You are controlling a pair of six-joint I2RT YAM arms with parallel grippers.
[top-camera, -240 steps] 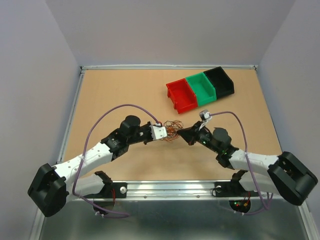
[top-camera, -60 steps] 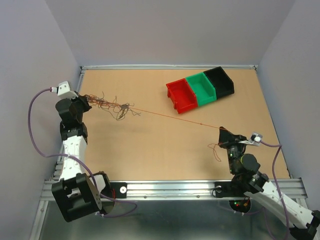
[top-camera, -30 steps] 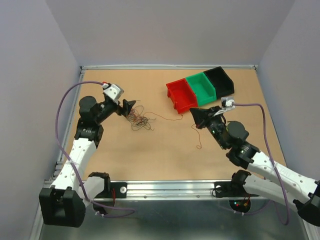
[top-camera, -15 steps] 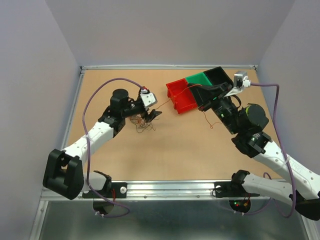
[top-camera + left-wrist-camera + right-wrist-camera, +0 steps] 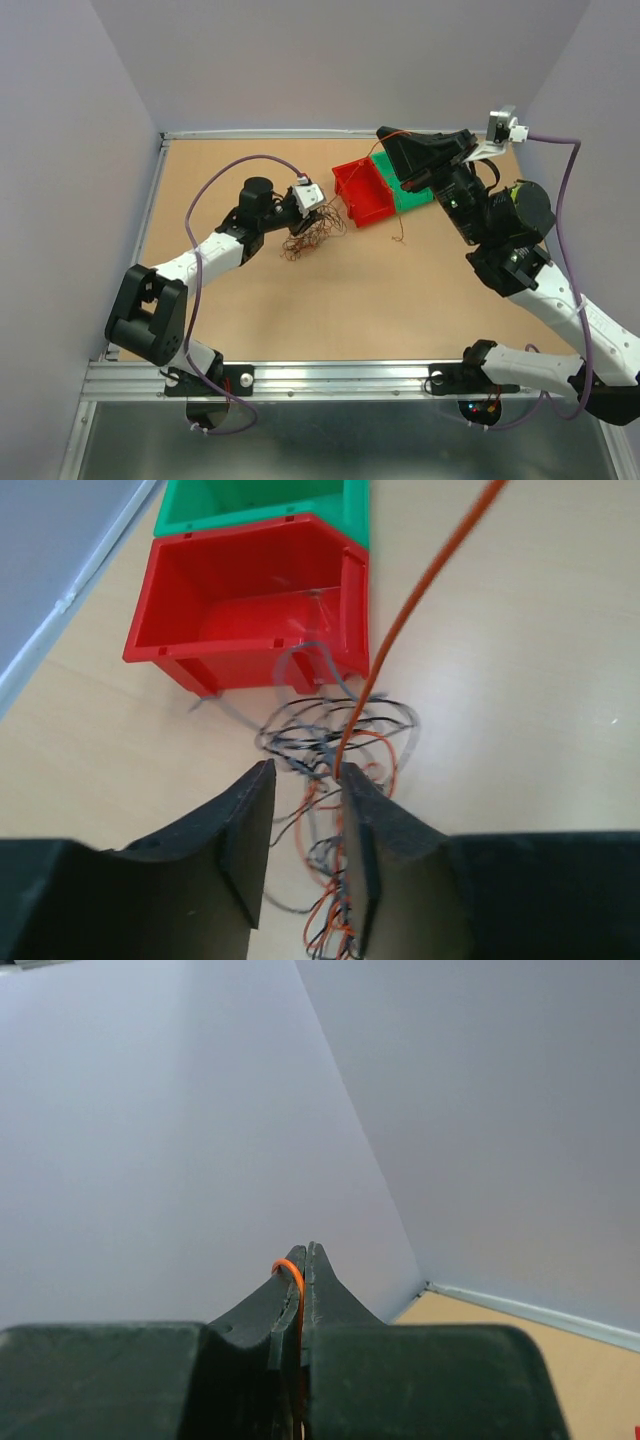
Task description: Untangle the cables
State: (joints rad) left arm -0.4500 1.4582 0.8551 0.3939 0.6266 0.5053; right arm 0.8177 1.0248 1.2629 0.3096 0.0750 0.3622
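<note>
**Top view:** The left gripper [image 5: 316, 212] sits low over the cables [image 5: 310, 236], a tangle on the counter [image 5: 260, 320] just left of the red bin [image 5: 360, 190]. The right gripper [image 5: 386, 138] is high above the green bin [image 5: 408, 190]. An orange strand can be traced between the arms, across the red bin.

**Left wrist:** The jaws stand partly open with a clear gap, right over the tangle [image 5: 335, 735], which lies near the red bin [image 5: 250, 610]. They do not look clamped on anything. An orange cable [image 5: 430, 580] rises from the gap, close along one finger.

**Right wrist:** The jaws are pressed together, pinching a loop of orange cable [image 5: 290, 1270].
</note>
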